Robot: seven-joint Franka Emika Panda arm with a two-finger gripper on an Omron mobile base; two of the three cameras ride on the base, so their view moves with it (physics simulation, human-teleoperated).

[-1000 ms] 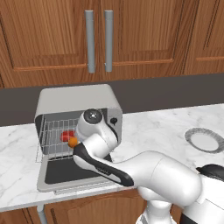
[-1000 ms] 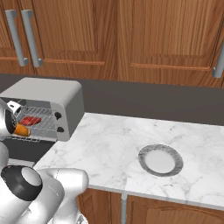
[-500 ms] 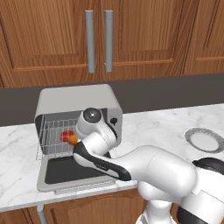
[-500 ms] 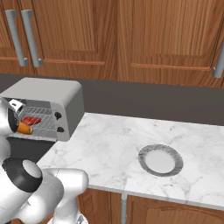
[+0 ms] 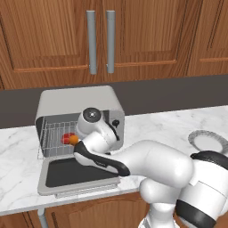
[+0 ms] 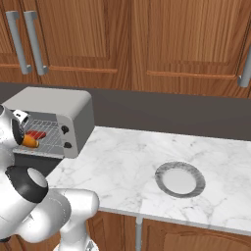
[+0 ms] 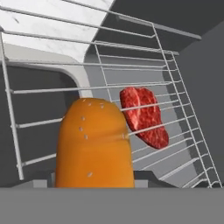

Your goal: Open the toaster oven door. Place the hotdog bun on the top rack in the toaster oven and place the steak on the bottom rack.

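So the toaster oven [image 5: 80,107] is a light grey box with a rounded top, smooth matte sides and two little black knobs at about 3 o'clock on its front. Its door [image 5: 75,174] is flopped down flat on the counter [image 6: 127,162], a grey frame around a dark glass pane. The counter is white marble with faint grey veins, and the cabinets [image 5: 53,40] above are warm brown wood with long brushed-metal handles.

The bun [image 7: 93,144] is a smooth, rounded orange-brown cylinder with tiny pale specks, and it fills the low middle of the hand view. The claw [image 5: 76,143] is closed around it, right at the oven mouth, about 8 o'clock from the robot's round white wrist in the left base view. From the right base camera the bun's orange tip [image 6: 30,141] pokes out toward the open cavity.

The steak [image 7: 144,116] is a flat, lumpy piece of red meat with a marbled look, lying on thin silver rack wires [image 7: 175,87] inside, at roughly 2 o'clock from the bun. Can't tell which shelf.

Off at 3 o'clock a round grey plate [image 6: 180,179] with a white centre sits on the marble.
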